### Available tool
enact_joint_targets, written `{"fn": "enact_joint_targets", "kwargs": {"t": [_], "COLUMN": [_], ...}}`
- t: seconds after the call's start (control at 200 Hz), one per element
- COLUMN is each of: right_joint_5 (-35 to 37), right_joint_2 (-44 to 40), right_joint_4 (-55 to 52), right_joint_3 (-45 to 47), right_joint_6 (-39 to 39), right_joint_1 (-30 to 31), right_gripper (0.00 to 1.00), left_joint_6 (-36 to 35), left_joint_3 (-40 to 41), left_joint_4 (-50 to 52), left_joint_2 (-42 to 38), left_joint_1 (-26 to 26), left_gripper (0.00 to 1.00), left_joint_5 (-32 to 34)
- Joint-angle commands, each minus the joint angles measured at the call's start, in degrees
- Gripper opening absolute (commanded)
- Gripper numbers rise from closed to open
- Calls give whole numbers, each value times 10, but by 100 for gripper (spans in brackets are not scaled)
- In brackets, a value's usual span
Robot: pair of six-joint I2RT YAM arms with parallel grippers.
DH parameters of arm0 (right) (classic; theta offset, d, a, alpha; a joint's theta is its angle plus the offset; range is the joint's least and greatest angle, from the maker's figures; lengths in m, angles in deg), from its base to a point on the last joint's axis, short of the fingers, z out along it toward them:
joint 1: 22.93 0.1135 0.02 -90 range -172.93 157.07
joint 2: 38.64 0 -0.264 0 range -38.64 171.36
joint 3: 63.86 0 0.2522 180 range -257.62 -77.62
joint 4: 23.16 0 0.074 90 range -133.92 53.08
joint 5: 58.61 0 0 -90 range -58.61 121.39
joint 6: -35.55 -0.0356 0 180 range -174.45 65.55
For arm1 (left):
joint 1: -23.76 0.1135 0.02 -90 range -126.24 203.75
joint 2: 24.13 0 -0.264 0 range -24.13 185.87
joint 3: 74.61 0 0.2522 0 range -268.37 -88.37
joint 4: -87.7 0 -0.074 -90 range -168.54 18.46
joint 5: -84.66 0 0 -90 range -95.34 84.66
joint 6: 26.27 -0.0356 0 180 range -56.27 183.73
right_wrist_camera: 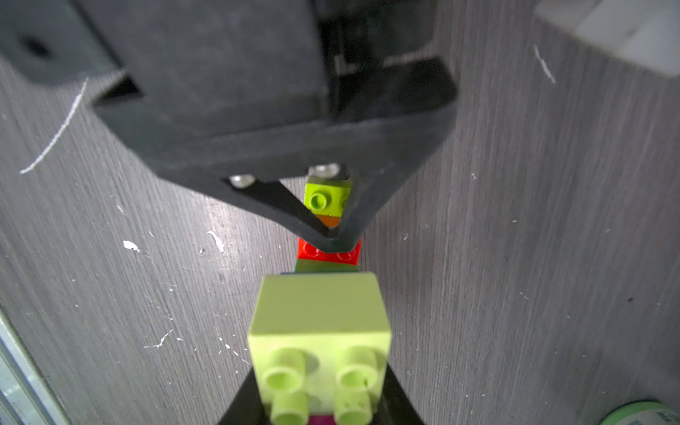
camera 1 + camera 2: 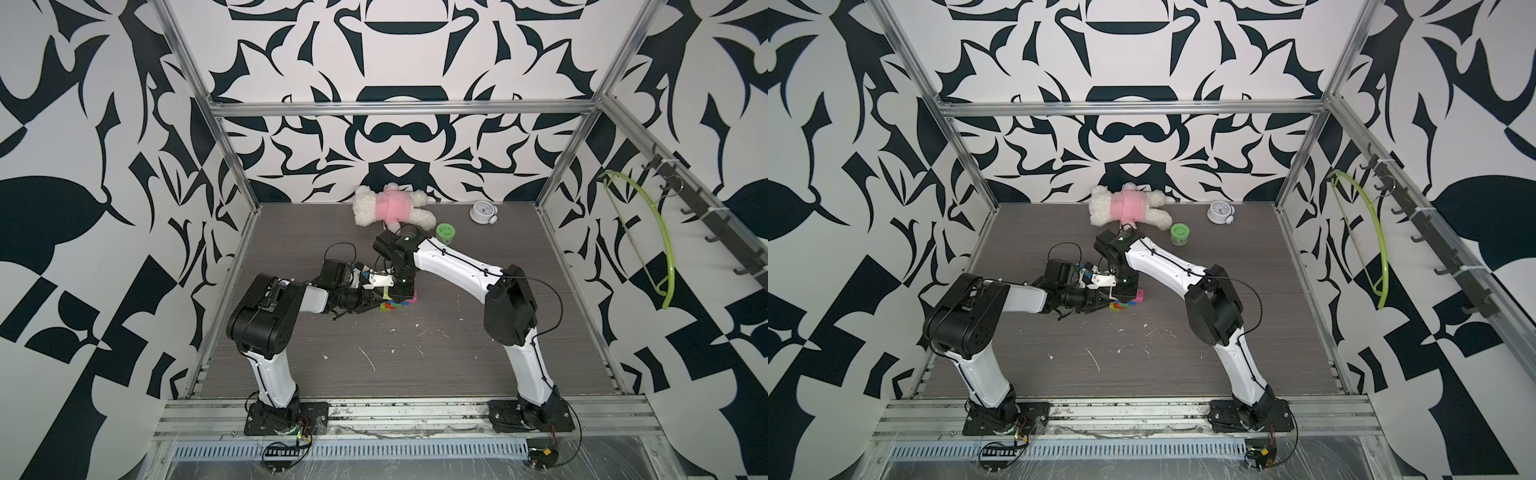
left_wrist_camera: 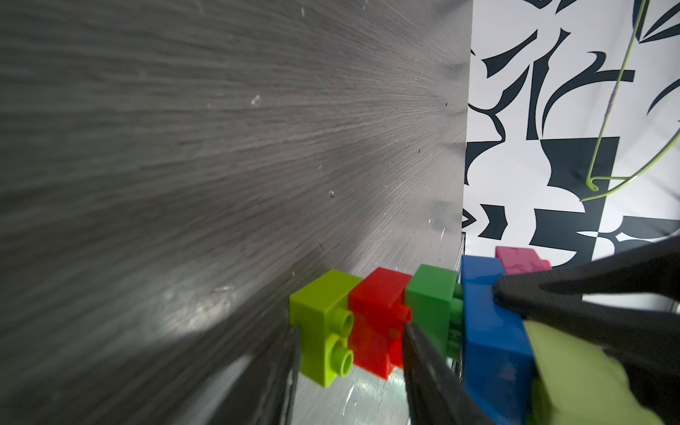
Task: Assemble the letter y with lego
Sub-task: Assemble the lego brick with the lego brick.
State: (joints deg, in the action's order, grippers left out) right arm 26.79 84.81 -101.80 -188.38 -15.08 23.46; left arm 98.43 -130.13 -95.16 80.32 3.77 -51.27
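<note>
The lego (image 2: 394, 306) lies mid-table as one joined row, seen in both top views, with its pink end (image 2: 1139, 295) to the right. In the left wrist view the row runs yellow-green (image 3: 323, 312), red (image 3: 379, 312), green (image 3: 432, 298), blue (image 3: 489, 323), pink (image 3: 520, 259). My left gripper (image 3: 349, 329) is shut across the yellow-green and red bricks. My right gripper (image 1: 320, 371) comes down from above, shut on a second, paler yellow-green brick (image 1: 320, 320) that sits against the blue one. Both grippers meet over the row (image 2: 388, 299). Whether this makes the letter y is hidden by the grippers.
A white plush toy in pink (image 2: 390, 205) lies at the back wall, with a green round jar (image 2: 445, 232) and a small white alarm clock (image 2: 482, 212) to its right. A green hanger (image 2: 660, 249) hangs on the right wall. White flecks dot the table.
</note>
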Motion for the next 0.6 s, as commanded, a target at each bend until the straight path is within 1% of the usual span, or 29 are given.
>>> {"fn": "enact_joint_targets", "kwargs": {"t": [0.0, 0.365, 0.595], "right_joint_5": [2, 1, 19], "right_joint_2": [1, 11, 20], "right_joint_4": [-18, -22, -35], "right_joint_3": [-23, -26, -29], "right_joint_6": [7, 9, 14], "right_joint_1": [5, 8, 11], "right_gripper": [17, 17, 17], "left_joint_6": [-5, -5, -6], "left_joint_3": [19, 19, 18], "left_joint_4": [68, 69, 69], "left_joint_2": [29, 28, 30], "left_joint_1": [-1, -1, 0], "left_gripper": [49, 49, 49], "left_joint_5": [59, 59, 59]}}
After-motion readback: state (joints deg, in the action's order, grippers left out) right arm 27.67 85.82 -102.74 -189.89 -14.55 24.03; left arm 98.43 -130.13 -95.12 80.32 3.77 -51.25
